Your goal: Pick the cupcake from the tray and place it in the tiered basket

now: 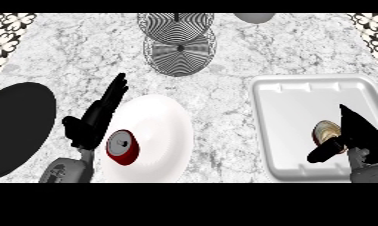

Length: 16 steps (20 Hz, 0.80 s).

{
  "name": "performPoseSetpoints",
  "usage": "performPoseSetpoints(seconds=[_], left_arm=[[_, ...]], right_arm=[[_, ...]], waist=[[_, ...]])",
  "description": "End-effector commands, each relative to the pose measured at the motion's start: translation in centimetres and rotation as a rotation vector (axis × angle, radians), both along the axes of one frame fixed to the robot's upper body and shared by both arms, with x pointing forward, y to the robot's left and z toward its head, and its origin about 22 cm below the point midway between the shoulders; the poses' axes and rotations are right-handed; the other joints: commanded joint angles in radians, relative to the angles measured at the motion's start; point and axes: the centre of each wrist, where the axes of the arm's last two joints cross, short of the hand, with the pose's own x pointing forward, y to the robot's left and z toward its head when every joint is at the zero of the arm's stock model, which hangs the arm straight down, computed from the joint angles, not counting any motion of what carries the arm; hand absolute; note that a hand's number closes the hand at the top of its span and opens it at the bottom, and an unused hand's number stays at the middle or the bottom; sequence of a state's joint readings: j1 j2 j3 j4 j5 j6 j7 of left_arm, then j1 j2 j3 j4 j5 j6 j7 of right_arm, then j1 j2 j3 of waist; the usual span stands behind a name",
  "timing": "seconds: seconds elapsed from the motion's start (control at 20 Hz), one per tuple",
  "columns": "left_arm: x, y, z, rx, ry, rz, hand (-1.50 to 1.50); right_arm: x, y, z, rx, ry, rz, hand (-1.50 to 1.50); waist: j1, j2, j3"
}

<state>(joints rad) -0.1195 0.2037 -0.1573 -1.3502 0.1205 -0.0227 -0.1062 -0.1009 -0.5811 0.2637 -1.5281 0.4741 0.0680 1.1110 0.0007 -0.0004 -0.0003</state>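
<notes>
Left hand (94, 120) rests with straight fingers, holding nothing, a red can (122, 146) on the white plate (159, 120) just to its right. Over on the tray (295, 100), the right hand (353, 135) brackets the cupcake (327, 131), fingers above, thumb below, seemingly not yet curled tight. I'd close squarely, lift straight, then swing to the tiered basket (177, 45), well beyond the fingertips.
</notes>
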Motion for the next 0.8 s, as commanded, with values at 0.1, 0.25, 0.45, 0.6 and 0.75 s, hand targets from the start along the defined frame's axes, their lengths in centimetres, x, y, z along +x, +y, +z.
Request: performPoseSetpoints(seconds=[0.1, 0.25, 0.45, 0.6, 0.75], left_arm=[[-1.4, -0.4, 0.3, -0.003, 0.003, -0.008, 0.00], [0.0, -1.3, -0.5, 0.000, 0.012, -0.007, 0.00], [1.0, 0.9, 0.7, 0.007, 0.019, -0.009, 0.00], [0.1, -0.6, 0.4, -0.019, 0.013, -0.012, 0.00], [0.2, -0.4, -0.3, 0.013, 0.006, 0.014, 0.00]], right_arm=[[0.3, 0.6, -1.3, 0.005, 0.028, -0.085, -1.50], [0.3, 1.4, -2.2, 0.009, -0.132, -0.009, 1.50], [1.4, 2.6, -1.6, -0.012, -0.180, 0.002, 1.50], [0.5, 0.1, -3.0, -0.023, -0.178, 0.019, 1.50], [2.4, 0.8, -0.9, -0.036, -0.170, 0.109, 1.50]], waist=[[0.001, 0.000, 0.000], [-0.002, 0.001, 0.000], [0.001, 0.001, 0.000], [0.000, 0.000, 0.000], [0.001, 0.001, 0.000]])
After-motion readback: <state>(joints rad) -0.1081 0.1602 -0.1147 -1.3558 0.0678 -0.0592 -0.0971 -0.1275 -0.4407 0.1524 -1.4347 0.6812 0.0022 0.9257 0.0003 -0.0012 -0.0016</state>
